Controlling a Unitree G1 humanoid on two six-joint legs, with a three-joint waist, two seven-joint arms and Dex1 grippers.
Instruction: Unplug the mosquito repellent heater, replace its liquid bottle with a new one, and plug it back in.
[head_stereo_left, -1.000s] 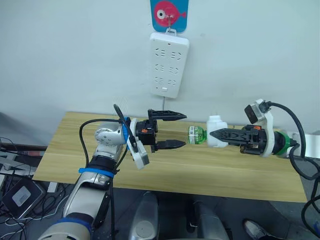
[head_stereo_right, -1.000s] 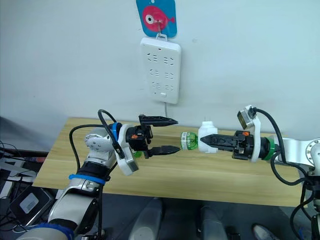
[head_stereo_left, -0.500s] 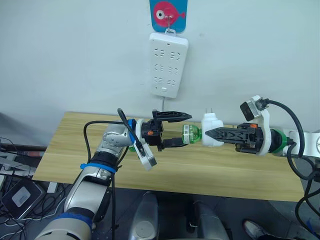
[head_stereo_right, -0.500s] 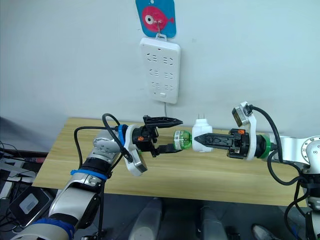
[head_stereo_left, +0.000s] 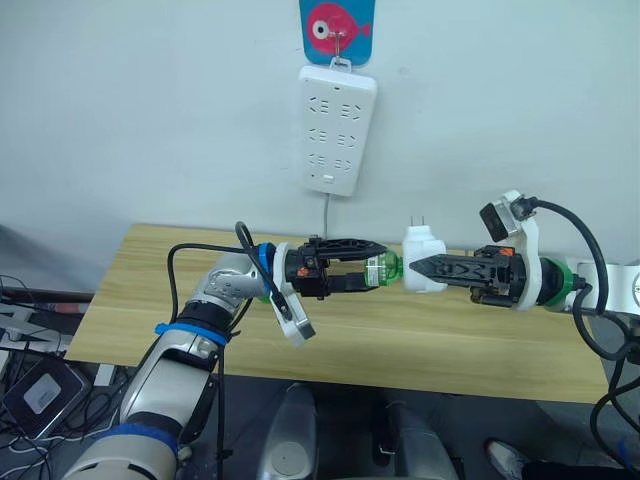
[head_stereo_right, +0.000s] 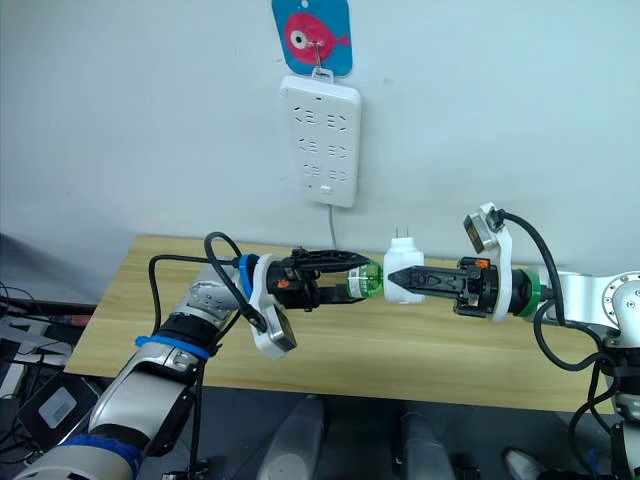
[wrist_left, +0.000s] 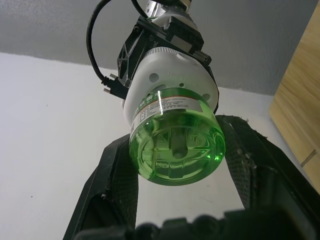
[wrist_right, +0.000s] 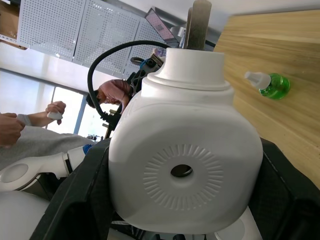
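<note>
A plain pale grey-white wall (head_stereo_left: 150, 110) stands behind a light wooden table (head_stereo_left: 470, 345) with a straight front edge. A long white power strip (head_stereo_left: 337, 128) hangs on the wall from a blue card with a pink fish (head_stereo_left: 337, 22). Black cables and boxes (head_stereo_left: 40, 385) clutter the dark floor.

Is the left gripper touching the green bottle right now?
Touching. In the left wrist view the left gripper has both fingers pressed against the sides of the green bottle.
</note>
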